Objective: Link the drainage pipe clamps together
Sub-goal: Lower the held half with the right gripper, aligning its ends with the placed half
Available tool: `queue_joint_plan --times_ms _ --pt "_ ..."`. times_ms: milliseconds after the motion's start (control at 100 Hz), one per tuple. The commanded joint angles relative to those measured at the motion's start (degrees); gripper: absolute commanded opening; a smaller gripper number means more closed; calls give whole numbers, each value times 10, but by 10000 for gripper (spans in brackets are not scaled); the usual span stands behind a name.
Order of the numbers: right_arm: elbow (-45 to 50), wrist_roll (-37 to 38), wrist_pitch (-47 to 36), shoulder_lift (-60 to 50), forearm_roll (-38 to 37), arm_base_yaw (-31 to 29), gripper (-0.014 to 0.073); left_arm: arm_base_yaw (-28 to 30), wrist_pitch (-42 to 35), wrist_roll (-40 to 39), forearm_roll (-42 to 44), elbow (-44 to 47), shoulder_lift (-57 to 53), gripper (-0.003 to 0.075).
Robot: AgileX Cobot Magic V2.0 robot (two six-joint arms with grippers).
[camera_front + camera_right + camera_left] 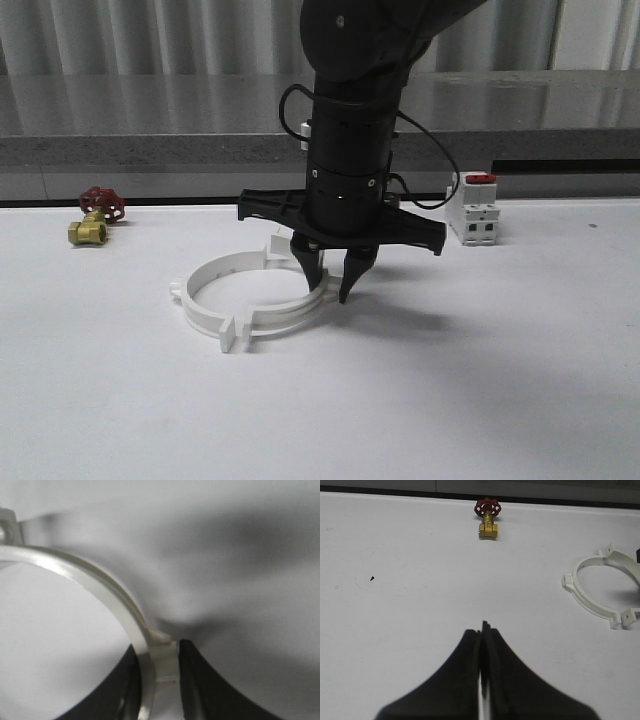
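Surface: white table (pixel 520 380), with a grey ledge and corrugated wall behind it.
Clamps: two white half-ring bands (pixel 215 295) lie on the table near its middle, set facing each other as a wide ring with the tabs at their ends a little apart. One tab pair stands at the near side, another at the far side. In the left wrist view the ring (pixel 592 597) shows partly, cut by the picture's edge.
Right gripper: the right gripper (pixel 332 275) points straight down over the ring's right side, one finger inside the band and one outside. In the right wrist view the fingers (pixel 202 680) are closed on the band (pixel 157 667), which stands between them and touches both.
Left gripper: the left gripper (pixel 481 645) hangs over bare table, well apart from the ring, its two black fingers pressed together with nothing between them.
Valve: a brass valve (pixel 90 230) with a red handwheel lies at the far left of the table, well apart from the ring.
Breaker: a white breaker (pixel 476 215) with a red top stands upright at the far right, clear of the ring.
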Motion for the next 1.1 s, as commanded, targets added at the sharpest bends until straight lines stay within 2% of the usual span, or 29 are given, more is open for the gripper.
queue_joint_plan --times_ms 0,1090 --pt "-18 2 -16 -35 -5 1 111 1 -37 -4 -4 -15 4 -20" --pt "-18 2 -23 -22 5 6 111 1 -37 -4 -4 -15 4 -20"
